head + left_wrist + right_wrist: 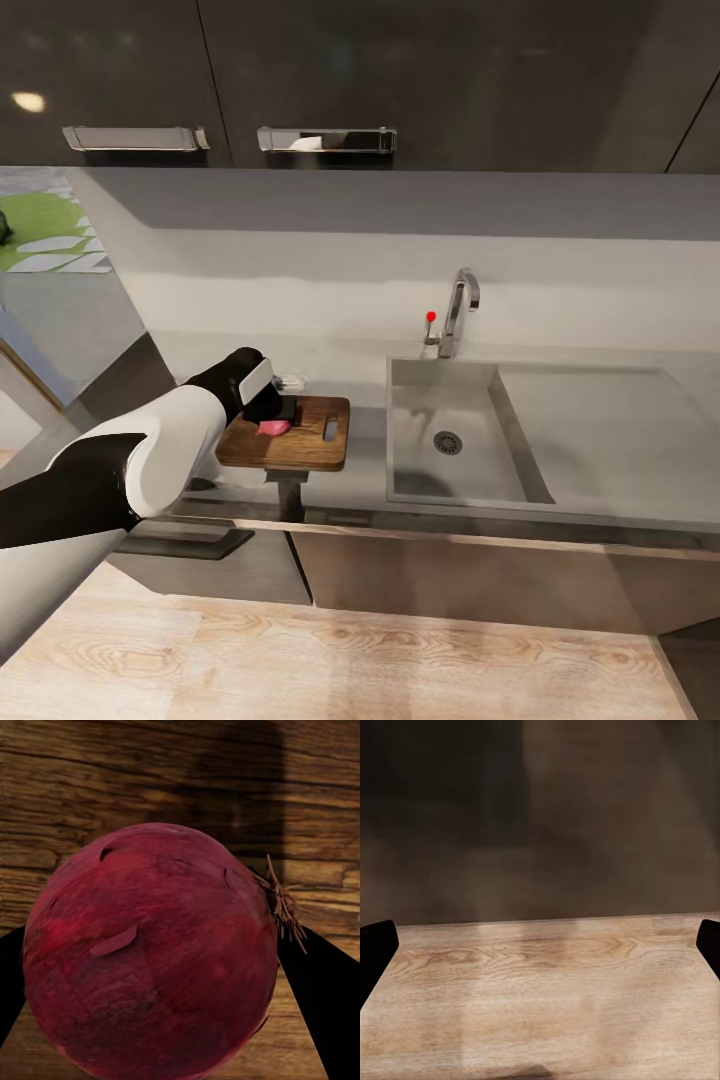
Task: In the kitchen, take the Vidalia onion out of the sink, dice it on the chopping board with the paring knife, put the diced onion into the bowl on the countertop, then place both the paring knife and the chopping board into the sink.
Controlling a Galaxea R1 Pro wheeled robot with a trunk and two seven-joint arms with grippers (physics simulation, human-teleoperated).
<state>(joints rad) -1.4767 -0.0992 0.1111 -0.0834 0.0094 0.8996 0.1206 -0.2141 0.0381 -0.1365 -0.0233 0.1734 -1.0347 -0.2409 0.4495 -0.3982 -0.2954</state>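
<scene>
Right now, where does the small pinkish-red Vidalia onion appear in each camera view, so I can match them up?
Head view: the small pinkish-red Vidalia onion lies on the brown wooden chopping board, at the left gripper, left of the grey steel sink.
Left wrist view: the onion looms large between the dark fingers, over the board.
Right wrist view: not in it; pale wooden floor.
Shared landmark: the board's wood grain.

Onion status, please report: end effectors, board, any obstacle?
Left end effector around the Vidalia onion over the chopping board. Right end effector open above wooden floor. Sink free of the onion.
</scene>
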